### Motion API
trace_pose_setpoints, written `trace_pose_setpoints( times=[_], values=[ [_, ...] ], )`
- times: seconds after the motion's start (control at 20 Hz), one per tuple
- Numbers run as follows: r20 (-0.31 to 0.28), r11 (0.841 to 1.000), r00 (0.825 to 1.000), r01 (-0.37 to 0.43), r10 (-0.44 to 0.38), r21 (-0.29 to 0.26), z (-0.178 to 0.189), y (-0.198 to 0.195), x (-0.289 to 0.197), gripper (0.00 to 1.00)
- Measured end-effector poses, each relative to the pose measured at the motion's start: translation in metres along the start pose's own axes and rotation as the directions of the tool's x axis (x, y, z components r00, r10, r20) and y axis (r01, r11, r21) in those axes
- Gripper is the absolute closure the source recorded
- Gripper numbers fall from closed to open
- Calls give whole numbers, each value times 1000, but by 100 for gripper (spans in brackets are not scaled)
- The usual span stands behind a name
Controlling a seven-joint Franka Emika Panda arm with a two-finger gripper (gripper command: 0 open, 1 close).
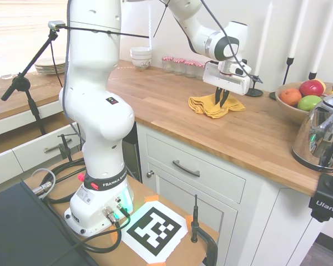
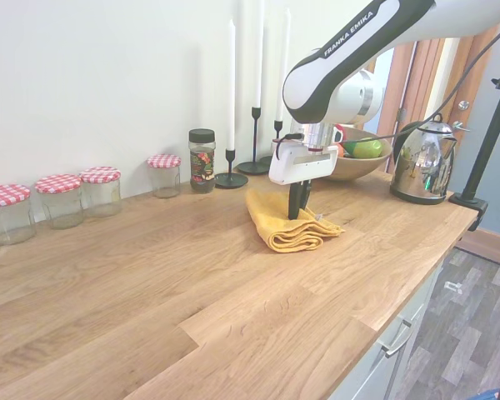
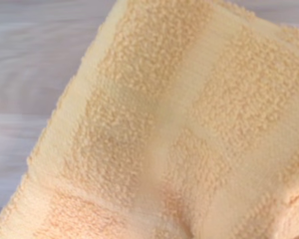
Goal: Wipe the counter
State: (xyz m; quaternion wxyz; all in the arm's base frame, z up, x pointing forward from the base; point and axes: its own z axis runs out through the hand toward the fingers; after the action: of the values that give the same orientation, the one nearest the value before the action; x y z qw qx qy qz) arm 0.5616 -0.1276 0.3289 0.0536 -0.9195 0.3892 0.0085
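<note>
One yellow cloth (image 2: 287, 223) lies mid-frame on the counter (image 2: 150, 283); the gripper (image 2: 298, 204) pinches it, fingers narrow. Best to press flat and sweep evenly.

white arm bent over, wrist vertical, gripper (image 2: 298, 210) pointing down, fingers (image 1: 218, 98) close tog., tips low

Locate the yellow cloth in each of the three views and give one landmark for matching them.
First exterior view: yellow cloth right of centre on the counter, under the gripper.
Second exterior view: cloth at centre, gripper on it.
Wrist view: cloth fills most of the picture.
Shared landmark: fruit bowl in both exterior views.
</note>
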Motion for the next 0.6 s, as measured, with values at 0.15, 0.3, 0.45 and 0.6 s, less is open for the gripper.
trace_pose_setpoints(
  times=[0.15,0.3,0.45,0.6],
  values=[
    [5,1000,1000,-18,18,16,-1,19,12,100],
    [11,999,999,-38,37,36,-3,40,23,100],
    [15,997,998,-57,57,54,-5,64,36,100],
    [16,996,998,-69,68,63,-7,80,43,100]
  ],
)
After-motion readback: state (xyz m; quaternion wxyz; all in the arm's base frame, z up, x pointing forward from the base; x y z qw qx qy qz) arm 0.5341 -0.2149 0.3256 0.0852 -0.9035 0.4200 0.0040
